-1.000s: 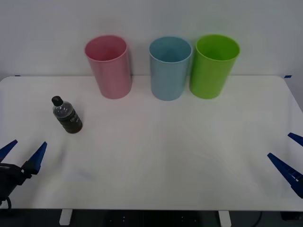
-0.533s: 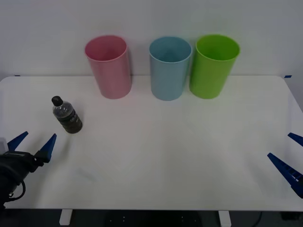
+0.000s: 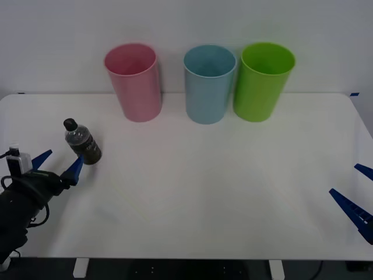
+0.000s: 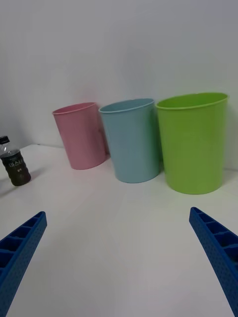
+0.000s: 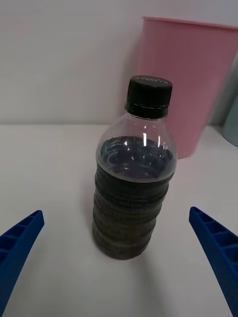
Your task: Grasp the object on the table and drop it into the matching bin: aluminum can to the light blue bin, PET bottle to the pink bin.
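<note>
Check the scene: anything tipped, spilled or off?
Nothing stands out. The bottle stands upright and capped on the table, no spill around it. The pink bin, blue bin and green bin stand upright in a row. The left gripper is open near the bottle; the right gripper waits open.

Three bins in a row on my white table (image 4: 119, 237).
Pink bin (image 4: 81, 134), light blue bin (image 4: 131, 139), green bin (image 4: 193, 141); PET bottle (image 4: 14, 163) stands apart beside the pink one.

The white table (image 3: 204, 186) carries an upright bottle (image 3: 83, 143), positioned just ahead of the spread left jaws. Pink (image 3: 134, 81), light blue (image 3: 208, 84) and green (image 3: 262, 81) bins are lined up beyond.
</note>
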Controlling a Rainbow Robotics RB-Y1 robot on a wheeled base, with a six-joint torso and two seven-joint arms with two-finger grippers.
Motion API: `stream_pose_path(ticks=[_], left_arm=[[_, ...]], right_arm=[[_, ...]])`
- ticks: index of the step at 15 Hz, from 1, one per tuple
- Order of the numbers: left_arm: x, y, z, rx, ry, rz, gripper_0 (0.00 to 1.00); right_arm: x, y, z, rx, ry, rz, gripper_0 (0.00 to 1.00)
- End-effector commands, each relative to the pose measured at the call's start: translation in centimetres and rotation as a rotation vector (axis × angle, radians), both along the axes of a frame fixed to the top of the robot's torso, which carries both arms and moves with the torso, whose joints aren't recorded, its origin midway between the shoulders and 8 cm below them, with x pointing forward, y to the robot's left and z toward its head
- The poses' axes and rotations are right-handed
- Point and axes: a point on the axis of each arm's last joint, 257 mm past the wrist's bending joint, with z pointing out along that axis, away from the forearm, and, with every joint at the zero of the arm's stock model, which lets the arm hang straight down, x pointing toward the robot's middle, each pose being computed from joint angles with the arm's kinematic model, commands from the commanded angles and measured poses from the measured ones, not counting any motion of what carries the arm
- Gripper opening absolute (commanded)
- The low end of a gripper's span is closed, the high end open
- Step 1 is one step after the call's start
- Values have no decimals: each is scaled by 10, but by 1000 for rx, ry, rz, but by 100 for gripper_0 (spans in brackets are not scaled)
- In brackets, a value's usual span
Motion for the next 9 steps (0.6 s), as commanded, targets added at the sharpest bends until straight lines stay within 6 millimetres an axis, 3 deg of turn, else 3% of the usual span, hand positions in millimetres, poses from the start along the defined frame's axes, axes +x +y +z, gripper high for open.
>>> stream_pose_path(ticks=[1,9], left_arm=[[12,-7,0,4,1,-13,100],[40,-16,0,37,4,-17,100]], right_arm=[[0,0,0,0,0,0,100],[0,0,0,0,0,0,100]])
